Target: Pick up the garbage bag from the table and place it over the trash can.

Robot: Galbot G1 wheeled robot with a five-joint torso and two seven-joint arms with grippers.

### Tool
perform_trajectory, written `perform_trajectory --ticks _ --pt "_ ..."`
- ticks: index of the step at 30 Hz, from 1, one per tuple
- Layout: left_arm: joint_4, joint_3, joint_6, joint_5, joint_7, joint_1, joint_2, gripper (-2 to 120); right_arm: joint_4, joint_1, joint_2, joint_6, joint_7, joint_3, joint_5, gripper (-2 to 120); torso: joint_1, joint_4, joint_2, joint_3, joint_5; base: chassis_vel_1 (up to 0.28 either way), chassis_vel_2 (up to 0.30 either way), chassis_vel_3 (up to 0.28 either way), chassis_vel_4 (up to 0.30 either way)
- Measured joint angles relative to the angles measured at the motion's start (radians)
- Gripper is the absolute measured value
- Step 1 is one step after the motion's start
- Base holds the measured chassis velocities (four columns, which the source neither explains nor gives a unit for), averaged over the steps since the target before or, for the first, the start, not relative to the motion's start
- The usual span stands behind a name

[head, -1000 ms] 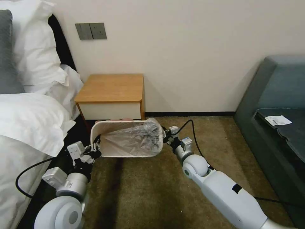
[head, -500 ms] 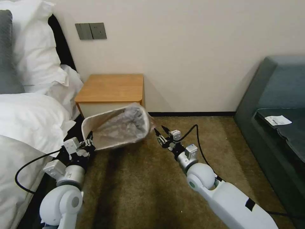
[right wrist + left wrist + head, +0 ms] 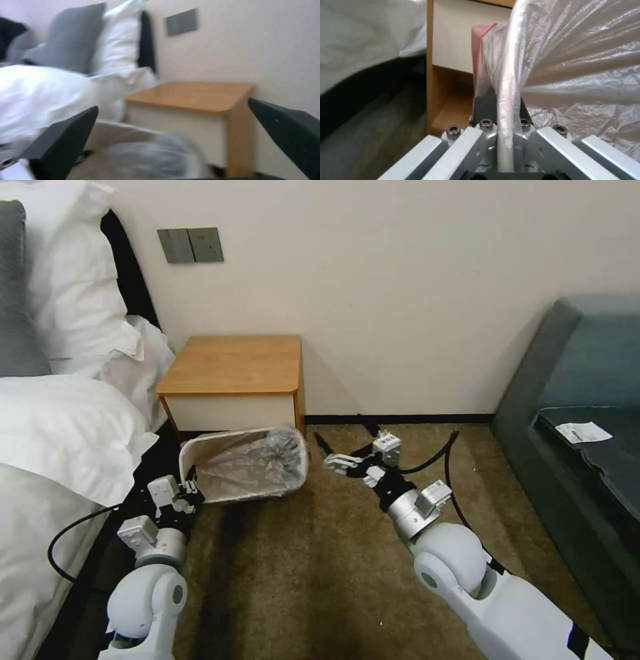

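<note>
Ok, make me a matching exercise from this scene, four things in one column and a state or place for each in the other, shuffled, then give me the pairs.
Things:
1. left end effector
2. right end effector
3. garbage bag
4. table

States or places:
A. lining the trash can
B. open, holding nothing
C. against the wall, top bare
D. clamped on the trash can's rim

Pairs: 1-D, 2-B, 3-A, 4-C
</note>
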Motion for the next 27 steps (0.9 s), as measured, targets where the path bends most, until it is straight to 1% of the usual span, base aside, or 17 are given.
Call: perform_trajectory --ticks 1,3,4,5,7,9,11,13,14,16,17,19,21,22,25,26,27 --pt "0.000 0.000 0.000 0.000 0.000 0.000 0.000 0 0.000 0.000 0.000 0.000 0.000 0.000 0.000 111 0.000 0.0000 0.000 0.000 0.0000 0.000 0.000 0.000 0.000" --pt "0.012 0.008 -0.020 0.054 0.001 -0.003 0.002 0 0.026 0.031 -0.022 -0.055 0.031 -0.075 0.031 113 0.000 0.0000 0.000 0.000 0.0000 0.000 0.000 0.000 0.000" --pt "0.012 0.008 -0.020 0.054 0.001 -0.003 0.002 0 0.026 0.031 -0.022 -0.055 0.031 -0.075 0.031 113 0.000 0.0000 0.000 0.000 0.0000 0.000 0.000 0.000 0.000" --pt "0.017 0.012 -0.032 0.088 0.000 -0.004 0.002 0 0.034 0.052 -0.032 -0.085 0.052 -0.111 0.047 114 0.000 -0.0001 0.000 0.000 0.0000 0.000 0.000 0.000 0.000" --pt "0.019 0.023 -0.041 0.119 -0.002 -0.004 0.003 0 0.034 0.097 -0.040 -0.132 0.083 -0.165 0.059 114 0.000 0.0001 0.000 0.000 0.0000 0.000 0.000 0.000 0.000" --pt "0.019 0.028 -0.042 0.128 -0.002 -0.003 0.002 0 0.030 0.117 -0.040 -0.149 0.094 -0.183 0.061 114 0.000 -0.0002 0.000 0.000 0.0001 0.000 0.000 0.000 0.000" --pt "0.023 0.036 -0.053 0.168 -0.004 -0.001 -0.002 0 0.012 0.190 -0.039 -0.202 0.131 -0.233 0.070 114 0.000 -0.0002 0.000 0.000 0.0002 0.000 0.000 0.000 0.000" --pt "0.023 0.047 -0.057 0.194 -0.005 0.002 -0.005 0 -0.015 0.278 -0.041 -0.266 0.138 -0.282 0.060 111 0.000 0.0001 0.000 0.000 0.0002 0.000 0.000 0.000 0.000" --pt "0.023 0.047 -0.057 0.194 -0.005 0.002 -0.005 0 -0.015 0.278 -0.041 -0.266 0.138 -0.282 0.060 111 0.000 0.0001 0.000 0.000 0.0002 0.000 0.000 0.000 0.000" --pt "0.022 0.056 -0.057 0.207 -0.006 0.003 -0.009 0 -0.051 0.360 -0.044 -0.311 0.106 -0.333 0.003 107 0.000 0.0000 0.000 0.000 -0.0001 0.000 0.000 0.000 0.000" --pt "0.022 0.056 -0.057 0.207 -0.006 0.003 -0.009 0 -0.051 0.360 -0.044 -0.311 0.106 -0.333 0.003 107 0.000 0.0000 0.000 0.000 -0.0001 0.000 0.000 0.000 0.000" --pt "0.020 0.060 -0.052 0.213 -0.007 0.003 -0.010 0 -0.090 0.423 -0.041 -0.324 0.057 -0.378 -0.080 103 0.000 -0.0001 0.000 0.000 0.0000 0.000 0.000 0.000 0.000" --pt "0.019 0.061 -0.043 0.215 -0.010 0.002 -0.012 0 -0.122 0.477 -0.027 -0.342 0.013 -0.425 -0.142 95 0.000 0.0000 0.000 0.000 0.0000 0.000 0.000 0.000 0.000" --pt "0.019 0.061 -0.043 0.215 -0.010 0.002 -0.012 0 -0.122 0.477 -0.027 -0.342 0.013 -0.425 -0.142 95 0.000 0.0000 0.000 0.000 0.0000 0.000 0.000 0.000 0.000" --pt "0.020 0.059 -0.038 0.214 -0.011 -0.001 -0.013 0 -0.146 0.507 0.002 -0.349 -0.032 -0.450 -0.192 81 0.000 0.0000 0.000 0.000 0.0000 0.000 0.000 0.000 0.000" --pt "0.020 0.059 -0.038 0.214 -0.011 -0.001 -0.013 0 -0.146 0.507 0.002 -0.349 -0.032 -0.450 -0.192 81 0.000 0.0000 0.000 0.000 0.0000 0.000 0.000 0.000 0.000" --pt "0.022 0.057 -0.037 0.213 -0.012 -0.002 -0.014 0 -0.152 0.507 0.010 -0.341 -0.048 -0.449 -0.218 76 0.000 0.0000 0.000 0.000 0.0000 0.000 0.000 0.000 0.000"
